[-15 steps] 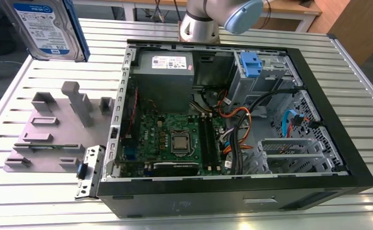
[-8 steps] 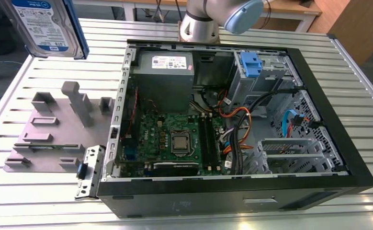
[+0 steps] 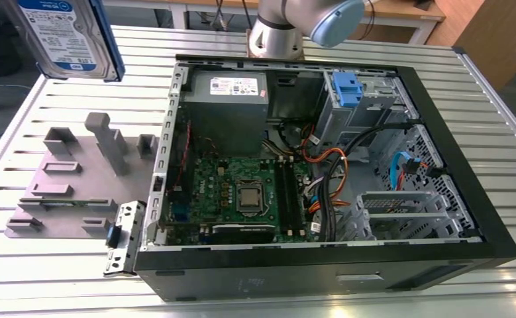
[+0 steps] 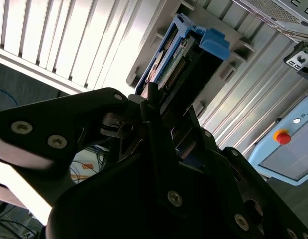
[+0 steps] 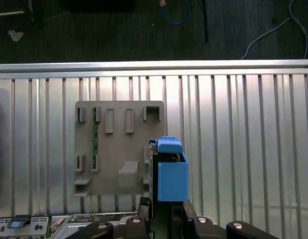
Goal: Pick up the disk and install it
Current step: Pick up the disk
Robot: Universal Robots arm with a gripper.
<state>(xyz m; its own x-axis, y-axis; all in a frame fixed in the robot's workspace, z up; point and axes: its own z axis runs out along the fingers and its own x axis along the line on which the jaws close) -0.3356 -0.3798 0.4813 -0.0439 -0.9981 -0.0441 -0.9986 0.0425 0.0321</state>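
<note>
A: Gripper status?

B: The gripper (image 4: 166, 114) is closed on the disk (image 4: 183, 55). In the second wrist view the black fingers (image 4: 69, 119) clamp it from both sides. The end of its blue frame sticks out past the fingertips.

A: Disk position?

B: It is in the air, clear of the slatted table (image 3: 469, 86). In the exterior view it hangs upright in the upper left corner, with its blue-and-white label facing the camera. It sits well above the grey plate (image 3: 72, 179) with its posts and slots. The first wrist view looks down along the disk. There the blue frame overlaps the plate's edge, next to the plate's slots.

A: The computer?

B: The case (image 3: 328, 271) lies on its side on the table with the cover off. It is just beside the plate, on the exterior view's right. A grey power supply box (image 3: 226, 109) sits in the far corner inside. The green circuit board (image 3: 240, 192) is nearer the camera. A second blue frame (image 3: 346, 89) is seated in the drive cage at the far end. The held disk is well apart from the case. The arm (image 3: 302, 23) rises from behind the case.
</note>
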